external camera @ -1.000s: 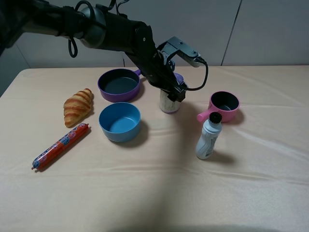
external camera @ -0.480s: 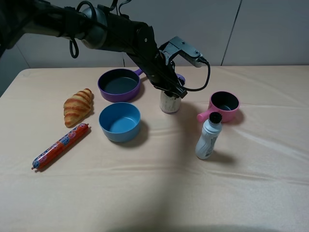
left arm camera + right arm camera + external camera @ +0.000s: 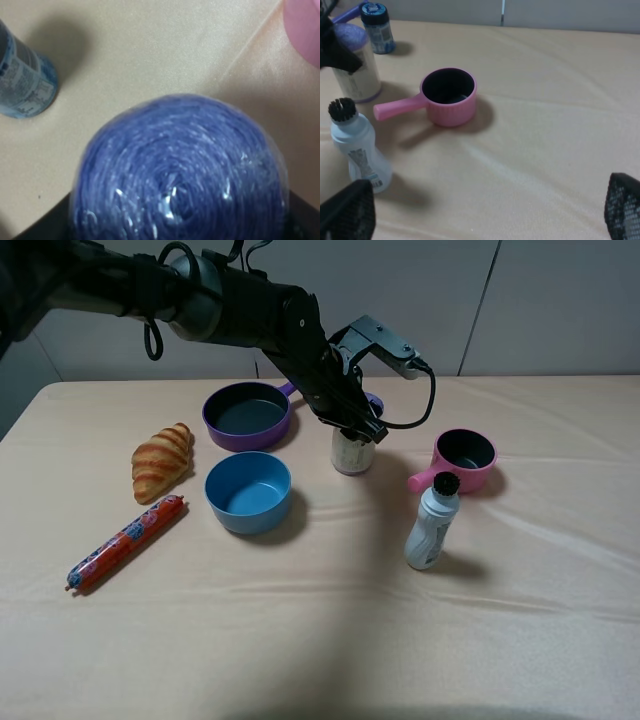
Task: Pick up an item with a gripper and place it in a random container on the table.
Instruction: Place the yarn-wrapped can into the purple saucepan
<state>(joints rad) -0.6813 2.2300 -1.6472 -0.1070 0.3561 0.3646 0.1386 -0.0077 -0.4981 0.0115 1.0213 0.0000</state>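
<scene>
The jar point(image 3: 350, 452), clear with a purple lid and pale label, stands on the beige table point(image 3: 320, 640) to the right of the purple frying pan point(image 3: 246, 415). My left gripper point(image 3: 358, 428) reaches across and is shut on the jar's top. In the left wrist view the purple lid point(image 3: 180, 170) fills the lower middle of the frame, with dark fingers point(image 3: 47, 225) at its sides. The jar also shows in the right wrist view point(image 3: 354, 70). My right gripper point(image 3: 484, 216) is open and empty, above the table to the right of the pink saucepan.
A blue bowl point(image 3: 248, 490) sits in front of the pan. A croissant point(image 3: 162, 460) and a red sausage point(image 3: 125, 542) lie at the left. A pink saucepan point(image 3: 465, 455) and a white squeeze bottle point(image 3: 432, 522) stand right of the jar. A small blue jar point(image 3: 377, 27) stands behind it.
My left gripper shifted slightly on the jar's top between one second ago and half a second ago, then stayed still. The jar stays on the table.
</scene>
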